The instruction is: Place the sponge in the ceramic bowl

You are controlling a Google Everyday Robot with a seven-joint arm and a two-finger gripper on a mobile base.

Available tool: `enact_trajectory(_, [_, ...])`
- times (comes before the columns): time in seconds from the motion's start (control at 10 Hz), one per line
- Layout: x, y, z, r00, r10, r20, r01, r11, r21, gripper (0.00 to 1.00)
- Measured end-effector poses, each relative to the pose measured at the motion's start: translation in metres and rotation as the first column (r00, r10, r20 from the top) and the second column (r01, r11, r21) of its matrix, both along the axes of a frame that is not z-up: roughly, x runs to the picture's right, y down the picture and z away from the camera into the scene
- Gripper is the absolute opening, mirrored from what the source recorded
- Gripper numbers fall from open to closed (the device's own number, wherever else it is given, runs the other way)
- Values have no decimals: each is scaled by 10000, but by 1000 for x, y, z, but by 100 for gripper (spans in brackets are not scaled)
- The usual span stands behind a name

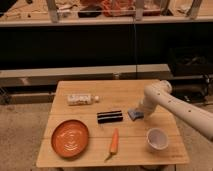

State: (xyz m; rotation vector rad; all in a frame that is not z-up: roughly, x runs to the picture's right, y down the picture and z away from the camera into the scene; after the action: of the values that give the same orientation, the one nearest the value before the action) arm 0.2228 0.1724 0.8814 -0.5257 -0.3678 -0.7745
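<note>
— Where's the hand (139, 112)?
— Three o'clock on the worktop (120, 89), at the sponge (133, 114).
— What's in its way?
— The black bar (110, 117) near its nine o'clock, the carrot (114, 142) at seven.
— And toward five?
— Bare board up to the white bowl (156, 139). The bottle (81, 99) and orange dish (70, 138) sit well apart.

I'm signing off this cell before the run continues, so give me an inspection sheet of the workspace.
Surface: wooden table, bare wood.
Job's things: sponge right of centre; orange bowl near left, empty.
Clutter: bottle lying at far left, black bar, carrot, white cup near right.
Grippers: tool down at the sponge, on its right side.
Cables: a thin one hanging behind the table.
Surroundings: dark shelving behind the table.
</note>
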Motion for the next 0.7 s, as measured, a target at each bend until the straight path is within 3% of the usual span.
enact_trajectory(0.2, [1, 1, 0, 9999, 118, -23, -118, 9999, 39, 36])
enact_trajectory(0.5, [-5, -2, -14, 10000, 0, 91, -1, 10000, 20, 7])
enact_trajectory(0.7, [-16, -4, -21, 9996, -108, 244, 106, 9999, 95, 0])
